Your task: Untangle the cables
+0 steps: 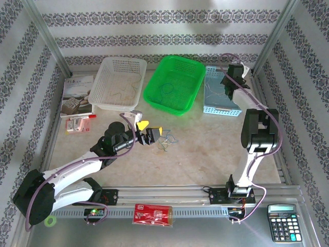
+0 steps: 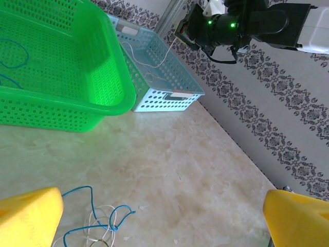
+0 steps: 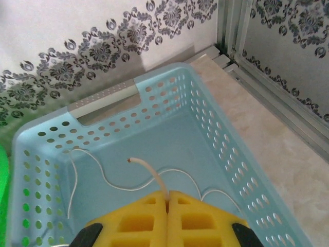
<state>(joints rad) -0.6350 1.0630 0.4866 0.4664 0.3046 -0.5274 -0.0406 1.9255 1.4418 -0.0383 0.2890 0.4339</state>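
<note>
While the right gripper point(image 3: 168, 199) sits at the bottom centre of its wrist view with its yellow jaws pressed together, a whitish cable point(image 3: 150, 171) is pinched between them. The cable's free end curls up and to the left, and more whitish strand trails in loops over the floor of the light blue basket point(image 3: 226, 134). Seen from overhead, that basket stands at the upper right, with the gripper poised above its far end. The left gripper point(image 1: 150, 128) lies just left of the centre of the overhead frame, its yellow fingers point(image 2: 28, 216) spread as wide as they go and holding nothing. A small tangle of cables point(image 1: 167, 141) rests on the marbled table point(image 1: 205, 154) just to the right of it. In the left wrist view this tangle lies at the lower left, blue and whitish strands knotted together close beside the left-hand finger; whether they touch cannot be told. At the top centre of the overhead frame a green basket point(image 1: 154, 100) holds a looped blue cable point(image 1: 168, 88). To its left a white basket point(image 1: 97, 100) holds another thin strand point(image 1: 128, 88) of uncertain colour.
</note>
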